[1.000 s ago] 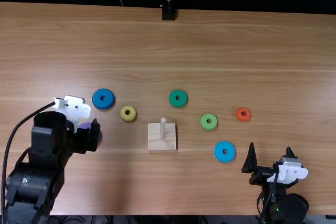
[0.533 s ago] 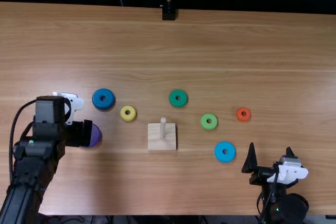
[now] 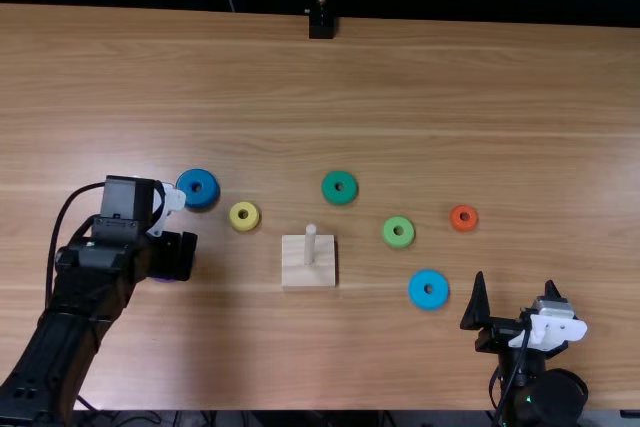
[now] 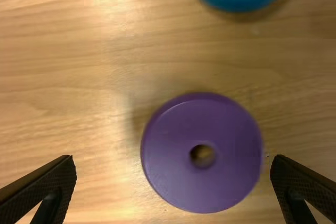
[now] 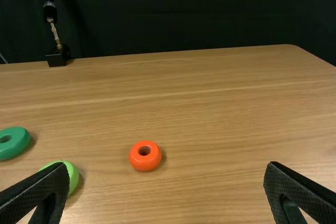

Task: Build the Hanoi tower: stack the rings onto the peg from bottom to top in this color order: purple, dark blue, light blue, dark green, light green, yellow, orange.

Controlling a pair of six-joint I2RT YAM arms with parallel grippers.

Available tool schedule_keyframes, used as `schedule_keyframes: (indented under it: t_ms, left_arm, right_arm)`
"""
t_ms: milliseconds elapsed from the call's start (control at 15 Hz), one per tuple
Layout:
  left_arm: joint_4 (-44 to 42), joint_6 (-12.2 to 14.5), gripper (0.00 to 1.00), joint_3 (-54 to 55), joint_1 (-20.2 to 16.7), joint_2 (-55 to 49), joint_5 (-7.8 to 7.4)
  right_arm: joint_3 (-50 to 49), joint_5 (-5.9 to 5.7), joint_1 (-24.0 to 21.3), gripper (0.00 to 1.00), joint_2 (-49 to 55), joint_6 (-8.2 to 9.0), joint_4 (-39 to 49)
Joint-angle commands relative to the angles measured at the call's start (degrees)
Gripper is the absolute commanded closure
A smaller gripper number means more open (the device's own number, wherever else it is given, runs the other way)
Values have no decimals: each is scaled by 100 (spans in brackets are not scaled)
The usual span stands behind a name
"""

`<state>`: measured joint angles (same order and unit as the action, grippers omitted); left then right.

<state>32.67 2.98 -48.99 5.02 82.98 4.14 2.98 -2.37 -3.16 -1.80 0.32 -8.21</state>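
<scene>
Purple ring at left, under left gripper; fingers spread wide, nothing held. Dark blue ring near its far side. Yellow ring sits just far of the line to peg. Light blue ring between peg and right gripper, wide open, empty.

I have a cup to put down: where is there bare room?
Bare wood stretches beyond the dark green ring, and between the peg's block and the near edge. It's crowded at the left gripper: the purple ring lies below, with the dark blue ring and yellow ring nearby.
</scene>
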Motion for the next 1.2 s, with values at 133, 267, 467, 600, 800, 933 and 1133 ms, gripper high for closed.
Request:
schedule_keyframes:
  t_ms: [133,267,467,600,800,933,1133]
  left_arm:
    - [-8,-109,0,-286,35,280,-3]
    - [-18,-182,0,-295,122,526,-3]
    - [-18,-193,0,-304,263,605,-3]
    - [-18,-193,0,-295,281,614,-13]
    - [-18,-193,0,-286,281,790,-56]
    - [-18,-193,0,-286,281,887,-256]
    - [-18,-193,0,-295,281,992,-288]
  right_arm:
    - [-193,-16,-36,0,66,21,-61]
    - [-193,-16,-36,0,66,21,-61]
    - [-193,-5,-36,0,66,21,-61]
    - [-193,-16,-36,0,66,21,-61]
    - [-193,-5,-36,0,66,21,-61]
    - [-193,-5,-36,0,66,21,-61]
    - [-193,-16,-36,0,66,21,-61]
